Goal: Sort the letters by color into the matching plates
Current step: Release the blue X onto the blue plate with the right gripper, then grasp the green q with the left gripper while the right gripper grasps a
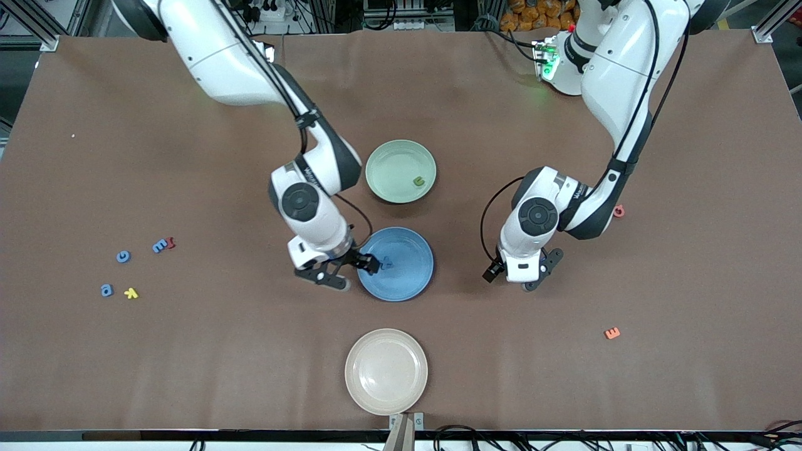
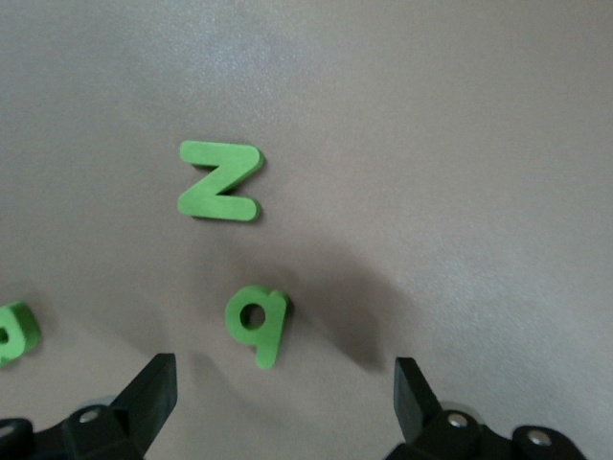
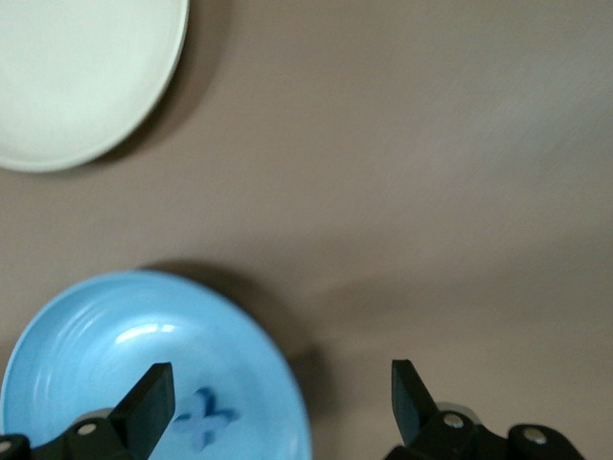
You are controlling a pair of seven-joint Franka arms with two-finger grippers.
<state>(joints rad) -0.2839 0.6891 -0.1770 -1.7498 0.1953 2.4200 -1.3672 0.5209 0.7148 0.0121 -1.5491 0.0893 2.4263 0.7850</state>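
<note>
Right gripper open over the blue plate; left gripper open over green letters.

The blue X lies in the blue plate, so the drop looks complete; the green plate holds one green letter. Left gripper fingers spread wide above the green q, with the green Z beside it and a third green letter at the view's edge. Next move, in judgement: descend, pinch the q cleanly. Three blue letters remain near the right arm's table edge, mixed with yellow and dark red ones. A cream plate sits at the near edge; orange letters lie apart.
</note>
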